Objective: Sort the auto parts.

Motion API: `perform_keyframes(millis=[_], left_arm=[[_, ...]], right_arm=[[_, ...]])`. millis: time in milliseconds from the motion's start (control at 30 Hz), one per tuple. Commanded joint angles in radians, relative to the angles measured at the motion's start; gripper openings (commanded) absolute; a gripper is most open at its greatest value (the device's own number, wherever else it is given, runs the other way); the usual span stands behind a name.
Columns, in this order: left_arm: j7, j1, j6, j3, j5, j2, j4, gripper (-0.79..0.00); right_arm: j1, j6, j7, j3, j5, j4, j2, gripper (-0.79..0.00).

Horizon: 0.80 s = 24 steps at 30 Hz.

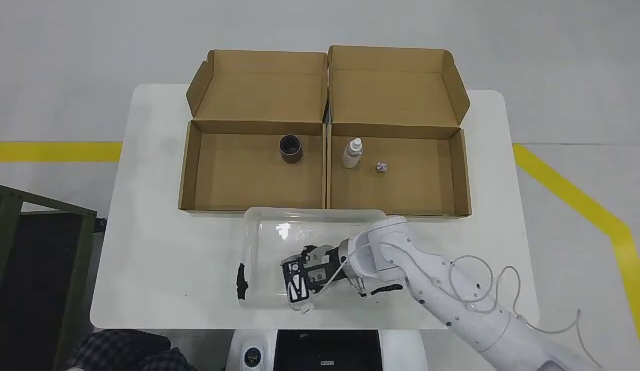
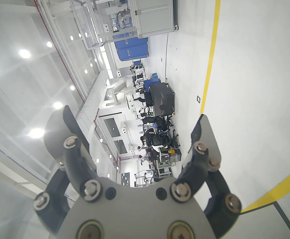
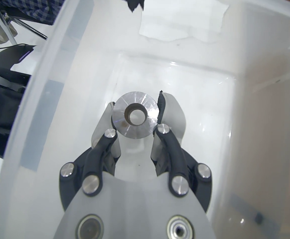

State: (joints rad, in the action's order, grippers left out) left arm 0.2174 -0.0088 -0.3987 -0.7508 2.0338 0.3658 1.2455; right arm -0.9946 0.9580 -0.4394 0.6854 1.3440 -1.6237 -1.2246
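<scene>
A white table (image 1: pixel 150 221) carries everything. At its far side two open cardboard boxes sit side by side and touching, the left box (image 1: pixel 230 176) and the right box (image 1: pixel 420 176), each with its lid flap thrown back. Just in front of them, at the near edge of the table, lies a clear plastic bin (image 1: pixel 262 233).

The right arm comes in from the near right corner, and the right gripper (image 1: pixel 297 281) is down inside the bin. Seen from its wrist, the right gripper (image 3: pixel 136 105) has its jaws drawn in on a metal ring (image 3: pixel 132 129), one pad against each side of the rim, with the ring's hole facing the camera. The ring hangs above the bin's floor.

The left gripper (image 2: pixel 135 115) is away from the table, pointing out across the room, its jaws spread wide with nothing between them.

A dark cylinder (image 1: pixel 291 149) stands in the left box. In the right box a small white bottle-shaped part (image 1: pixel 352 153) stands near a tiny metal piece (image 1: pixel 380 166).
</scene>
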Motion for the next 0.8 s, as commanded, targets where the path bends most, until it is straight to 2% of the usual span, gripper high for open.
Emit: perform_keyframes(millis=[0,267,600,767], left_arm=[[0.0,0.0,0.0,0.0,0.0,0.0,0.0,0.0],[0.0,0.0,0.0,0.0,0.0,0.0,0.0,0.0],[0.0,0.0,0.0,0.0,0.0,0.0,0.0,0.0],[0.0,0.0,0.0,0.0,0.0,0.0,0.0,0.0]], right_arm=[[-0.003,0.0,0.014,0.01,-0.022,-0.006,0.002,-0.785],[0.004,0.01,0.054,0.043,-0.056,-0.05,0.009,-0.785],[-0.032,-0.052,0.205,0.141,-0.175,-0.096,0.021,-0.785],[-0.048,-0.038,0.244,0.177,-0.223,-0.138,0.028,-0.785]])
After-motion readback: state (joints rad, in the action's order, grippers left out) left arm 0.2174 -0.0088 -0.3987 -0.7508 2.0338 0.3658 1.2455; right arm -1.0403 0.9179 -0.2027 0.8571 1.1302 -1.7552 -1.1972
